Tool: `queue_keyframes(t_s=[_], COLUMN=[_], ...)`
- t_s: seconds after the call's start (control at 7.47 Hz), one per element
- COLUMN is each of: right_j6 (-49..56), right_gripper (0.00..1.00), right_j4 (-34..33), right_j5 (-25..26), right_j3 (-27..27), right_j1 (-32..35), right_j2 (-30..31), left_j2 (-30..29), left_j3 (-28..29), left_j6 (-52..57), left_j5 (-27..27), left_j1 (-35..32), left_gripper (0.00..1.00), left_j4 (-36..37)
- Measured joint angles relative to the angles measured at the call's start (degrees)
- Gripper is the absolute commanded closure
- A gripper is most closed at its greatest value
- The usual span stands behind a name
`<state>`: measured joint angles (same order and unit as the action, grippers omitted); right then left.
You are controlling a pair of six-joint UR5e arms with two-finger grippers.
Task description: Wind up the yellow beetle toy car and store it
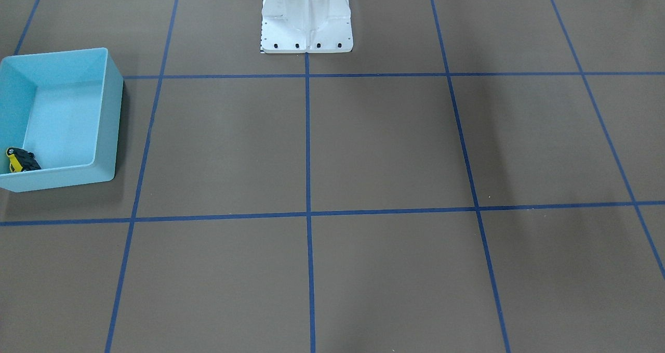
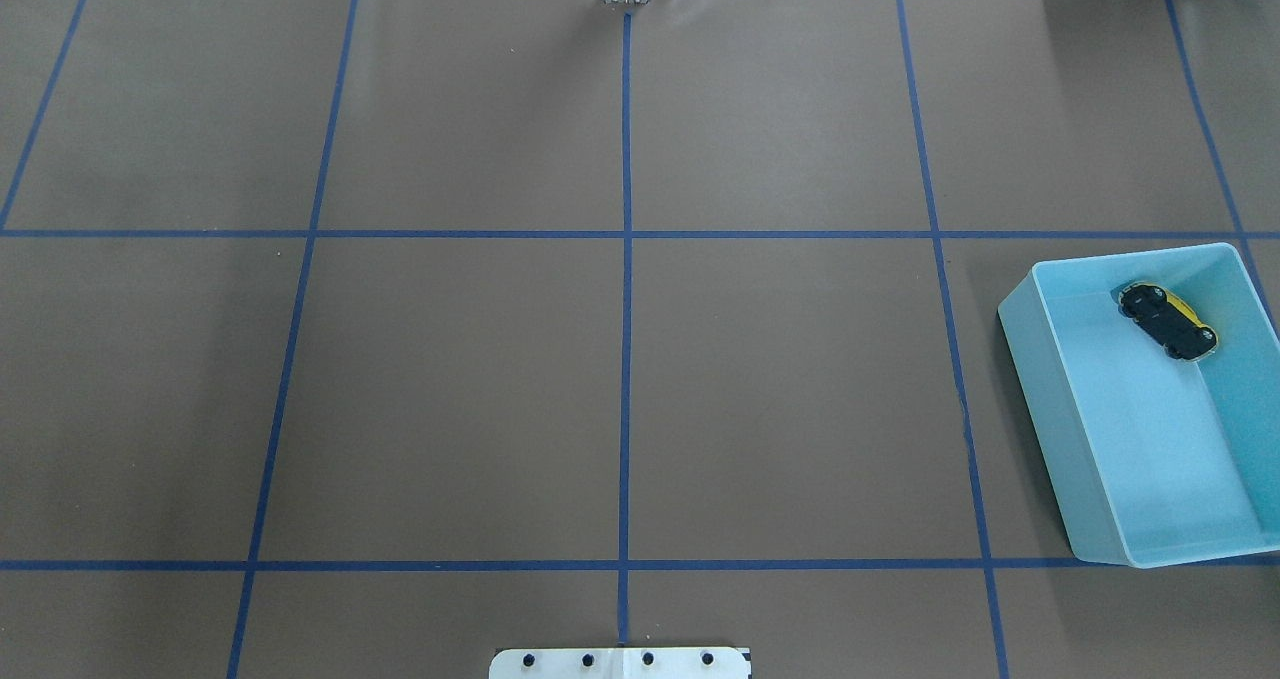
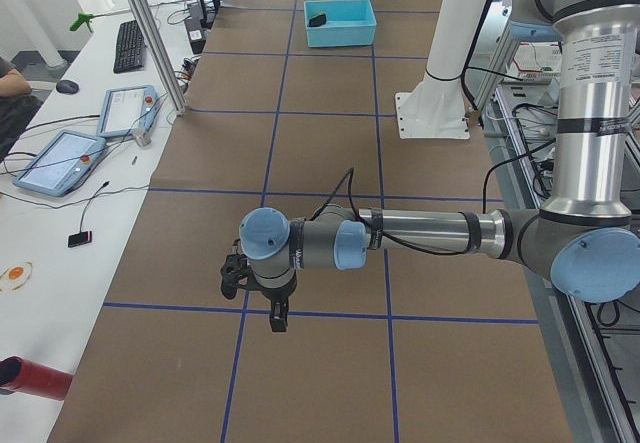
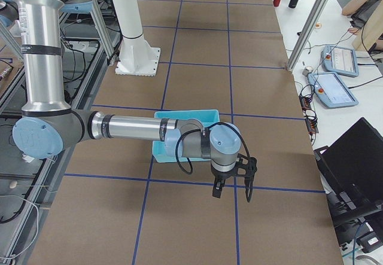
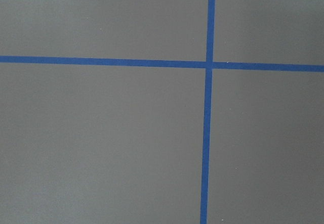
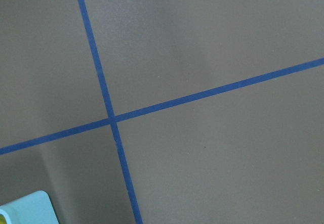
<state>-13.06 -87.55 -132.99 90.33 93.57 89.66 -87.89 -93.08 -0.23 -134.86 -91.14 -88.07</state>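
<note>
Yellow beetle toy car in blue bin; L hand, R hand: empty

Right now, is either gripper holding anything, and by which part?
Nothing visibly held: yellow beetle toy car lies in the light blue bin, apart from left gripper and right gripper.

No text, label, brand or number is legible on anything in view

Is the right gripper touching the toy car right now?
Apart. The overhead view shows the toy car lying alone in the blue bin; the right side view shows the right gripper hanging outside it.
</note>
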Motion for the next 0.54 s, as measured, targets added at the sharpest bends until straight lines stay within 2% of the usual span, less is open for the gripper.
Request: queue_keyframes(t_s=[0.54], right_j6=[8.7], right_gripper=[0.01], right_j4=[0.3], right_j5=[0.5], right_j3=[1.8], right_j1=[-1.1], right_j2=[2.9], left_j2=[-0.5], left_j3=[-0.1], left_j6=[0.4], left_j5=[-1.7], left_j1=[0.2], left_gripper=[0.0], left_j4=[-0.1])
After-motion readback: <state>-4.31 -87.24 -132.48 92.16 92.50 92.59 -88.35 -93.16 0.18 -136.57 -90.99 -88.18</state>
